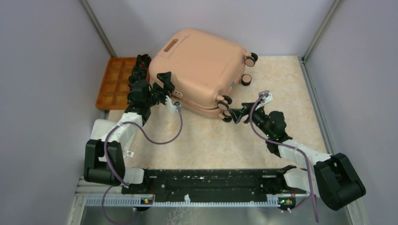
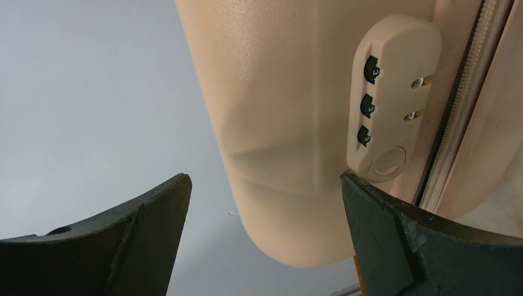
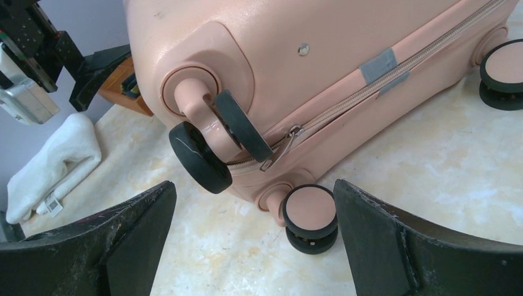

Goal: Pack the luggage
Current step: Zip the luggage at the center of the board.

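The peach-pink luggage point(image 1: 199, 70) lies flat at the back of the table with its lid down. My left gripper point(image 1: 165, 86) is open at its left corner. In the left wrist view the jaws point(image 2: 265, 179) straddle that rounded corner point(image 2: 277, 123), and the right fingertip point(image 2: 370, 203) touches the shell just under the combination lock point(image 2: 388, 92). My right gripper point(image 1: 239, 114) is open and empty near the front corner wheels. In the right wrist view point(image 3: 254, 188) it faces the lower wheel point(image 3: 311, 216), the upper wheel point(image 3: 210, 148) and the zipper pull point(image 3: 280, 148).
An orange compartmented tray point(image 1: 115, 82) sits at the back left, beside the left arm. A white folded cloth point(image 3: 55, 160) lies on the table left of the luggage. Grey tape point(image 3: 379, 65) crosses the zipper. Grey walls close in the table on the left, back and right.
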Robot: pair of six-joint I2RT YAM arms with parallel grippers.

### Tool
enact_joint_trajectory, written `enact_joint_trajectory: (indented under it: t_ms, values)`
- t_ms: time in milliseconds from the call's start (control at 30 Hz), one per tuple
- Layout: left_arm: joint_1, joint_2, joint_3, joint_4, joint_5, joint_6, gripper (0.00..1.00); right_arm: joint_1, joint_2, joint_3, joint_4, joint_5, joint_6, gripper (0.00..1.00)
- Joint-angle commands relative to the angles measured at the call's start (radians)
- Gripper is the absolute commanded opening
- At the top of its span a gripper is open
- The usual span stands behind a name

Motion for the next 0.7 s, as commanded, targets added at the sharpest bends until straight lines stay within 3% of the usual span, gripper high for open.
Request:
enact_joint_trajectory:
  t_ms: [0,333,467,600,667]
  values:
    - [-0.019,0.001,0.000,-0.050,0.165,-0.002,0.99,0.015,0.005,0.054,-0.005,0.022,-0.010,0.99]
    - [-0.064,-0.021,0.043,0.006,0.178,-0.197,0.99,0.013,-0.001,0.037,-0.042,0.071,-0.050,0.99]
    - [-0.095,-0.039,0.032,0.045,0.155,-0.261,0.94,0.011,-0.018,-0.028,0.002,0.140,-0.110,0.99]
    - [-0.125,-0.018,0.005,0.217,0.093,-0.311,0.91,0.003,0.027,-0.073,0.110,0.126,-0.179,0.99]
    - [-0.136,0.002,-0.012,0.350,0.054,-0.330,0.91,0.004,0.053,-0.039,0.068,0.096,-0.235,0.99]
